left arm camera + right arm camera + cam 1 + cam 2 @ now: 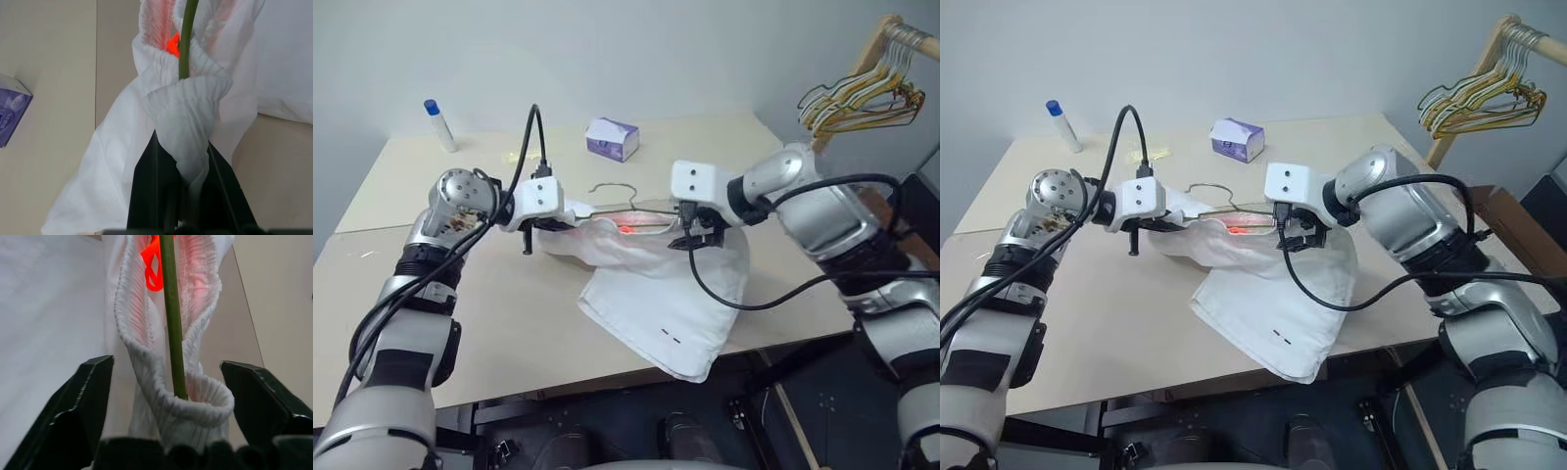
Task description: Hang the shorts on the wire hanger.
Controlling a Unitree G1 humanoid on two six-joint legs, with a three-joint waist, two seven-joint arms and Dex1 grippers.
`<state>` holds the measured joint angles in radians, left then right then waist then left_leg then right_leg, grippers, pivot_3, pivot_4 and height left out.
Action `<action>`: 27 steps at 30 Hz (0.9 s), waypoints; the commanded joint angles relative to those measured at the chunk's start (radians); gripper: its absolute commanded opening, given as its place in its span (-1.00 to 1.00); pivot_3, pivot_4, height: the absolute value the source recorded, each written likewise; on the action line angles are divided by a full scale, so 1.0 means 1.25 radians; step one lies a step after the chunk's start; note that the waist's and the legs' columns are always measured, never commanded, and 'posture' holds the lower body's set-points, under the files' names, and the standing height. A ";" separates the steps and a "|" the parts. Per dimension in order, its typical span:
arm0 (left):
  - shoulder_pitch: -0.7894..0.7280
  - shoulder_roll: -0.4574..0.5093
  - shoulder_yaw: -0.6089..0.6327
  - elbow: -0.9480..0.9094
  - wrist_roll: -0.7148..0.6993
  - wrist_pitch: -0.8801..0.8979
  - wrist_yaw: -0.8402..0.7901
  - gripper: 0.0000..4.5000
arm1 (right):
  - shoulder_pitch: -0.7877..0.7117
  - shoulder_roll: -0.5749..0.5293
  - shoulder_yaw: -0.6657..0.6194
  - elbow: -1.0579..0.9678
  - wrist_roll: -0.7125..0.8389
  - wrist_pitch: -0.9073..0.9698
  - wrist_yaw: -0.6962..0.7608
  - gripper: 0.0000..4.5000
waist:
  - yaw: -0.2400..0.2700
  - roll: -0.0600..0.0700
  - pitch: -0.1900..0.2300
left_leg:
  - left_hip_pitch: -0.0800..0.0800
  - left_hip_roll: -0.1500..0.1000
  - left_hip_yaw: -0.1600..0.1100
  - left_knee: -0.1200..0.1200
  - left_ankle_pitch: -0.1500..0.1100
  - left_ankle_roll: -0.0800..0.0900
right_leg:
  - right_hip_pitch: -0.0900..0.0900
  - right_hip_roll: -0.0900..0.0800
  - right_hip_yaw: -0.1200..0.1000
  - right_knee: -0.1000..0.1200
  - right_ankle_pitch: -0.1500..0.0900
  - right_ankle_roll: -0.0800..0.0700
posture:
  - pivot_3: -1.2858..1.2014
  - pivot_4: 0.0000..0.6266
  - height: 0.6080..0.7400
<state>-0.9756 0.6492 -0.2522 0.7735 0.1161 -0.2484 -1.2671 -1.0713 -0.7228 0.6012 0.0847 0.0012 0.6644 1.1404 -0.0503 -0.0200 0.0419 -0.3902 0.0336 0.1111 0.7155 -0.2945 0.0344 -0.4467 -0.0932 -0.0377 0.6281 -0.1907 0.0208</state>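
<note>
You've got the wire hanger (612, 196) threaded into the waistband of the shorts (656, 284), so the hang is roughly halfway: the olive wire runs through the elastic opening in both wrist views, its hook pokes out on the far side of the cloth, and the rest of the garment spills across the table (460, 294) with one corner drooping over the near edge. Your left gripper (183, 161) is clamped tight on a bunched fold of the waistband, just beside the wire. Your right gripper (166, 396) has its fingers spread wide on either side of the other end of the waistband and the wire, gripping nothing yet. Left to do, I'd judge: pinch that right end, get the band seated evenly on the wire, lift the lot clear of the table. Containers: only a small purple box (612, 138) sitting closed on the far side of the table, contents can't be told, and a white bottle with a blue cap (439, 125) standing at the far left corner. A bunch of spare hangers (862, 98) hangs on the wooden rack to your right, well apart.
</note>
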 commanded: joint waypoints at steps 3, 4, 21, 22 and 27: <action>-0.019 0.013 0.023 -0.039 -0.016 -0.009 -0.002 -1.00 | -0.021 0.005 -0.036 0.015 -0.031 -0.034 0.022 -0.05 | -0.001 0.000 0.000 | -0.001 0.000 0.000 0.000 0.000 0.000 | -0.001 0.000 0.000 0.000 0.000 0.000 | 0.01 -1.00 1.00; -0.018 0.014 0.024 -0.041 -0.017 -0.010 -0.003 -1.00 | -0.020 0.005 -0.040 0.017 -0.032 -0.034 0.025 -0.21 | -0.001 0.000 0.000 | 0.000 0.000 0.000 0.000 0.000 0.000 | -0.001 0.000 0.000 0.000 0.000 0.000 | 0.00 -1.00 1.00; -0.030 -0.010 0.117 -0.010 -0.144 -0.030 -0.045 0.24 | 0.108 -0.040 -0.191 -0.108 0.082 0.143 0.056 -0.98 | -0.013 0.000 0.000 | 0.000 0.000 0.000 0.000 0.000 0.000 | -0.001 0.000 0.000 0.000 0.000 0.000 | -0.01 -1.00 1.00; -0.033 -0.010 0.128 -0.003 -0.152 -0.034 -0.039 0.40 | 0.123 -0.044 -0.210 -0.123 0.099 0.170 0.051 -0.98 | -0.014 0.000 0.000 | 0.000 0.000 0.000 0.000 0.000 0.000 | 0.000 0.000 0.000 0.000 0.000 0.000 | -0.01 -1.00 1.00; -0.041 0.001 0.178 -0.010 -0.196 -0.014 -0.035 0.99 | 0.234 -0.079 -0.319 -0.208 0.171 0.287 0.008 -0.98 | -0.013 0.000 0.000 | 0.000 0.000 -0.001 0.000 0.000 0.000 | 0.000 0.000 0.000 0.000 0.000 0.000 | -0.02 -1.00 1.00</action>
<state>-0.9920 0.6313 -0.0726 0.7807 -0.0902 -0.2772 -1.3146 -0.7899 -0.7975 0.2766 -0.1280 0.1817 0.9720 1.1722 -0.0665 -0.0202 0.0417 -0.3900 0.0338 0.1101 0.7154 -0.2946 0.0346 -0.4468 -0.0933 -0.0380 0.6284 -0.1905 0.0208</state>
